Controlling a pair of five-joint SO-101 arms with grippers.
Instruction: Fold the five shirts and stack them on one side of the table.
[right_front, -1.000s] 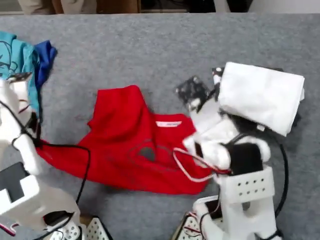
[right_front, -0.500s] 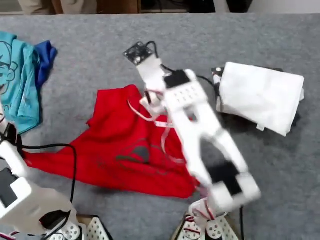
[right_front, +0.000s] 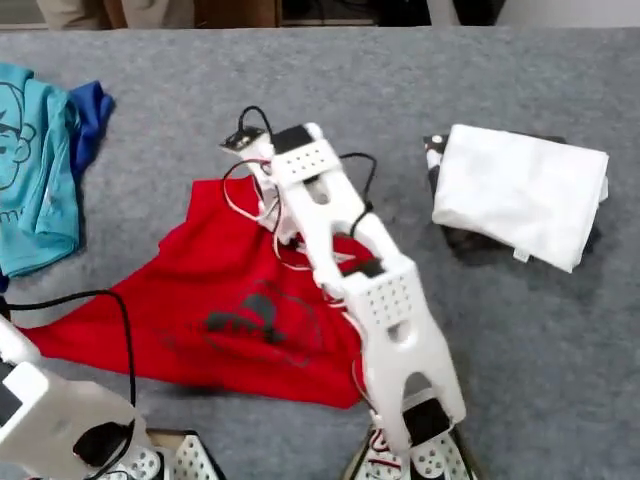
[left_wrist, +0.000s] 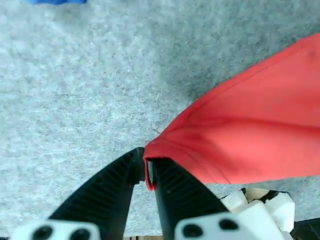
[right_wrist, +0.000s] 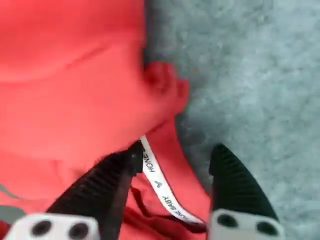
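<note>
Red fabric of the shirt (right_front: 230, 300) is lying spread across the middle of the surface (right_front: 480, 80), its corner being clamped in the left end effector (left_wrist: 146, 162), seemingly to hold it taut, while the right end effector (right_wrist: 177, 150) is down at the surface, fingers closing on the collar (right_wrist: 157, 182), probably for grasping it.

Grey, fuzzy carpet-like surface (right_front: 400, 80) runs pretty much edge to edge; past its far edge there's a brown wooden panel (right_front: 235, 12) and a dark gap (right_front: 350, 12).
</note>
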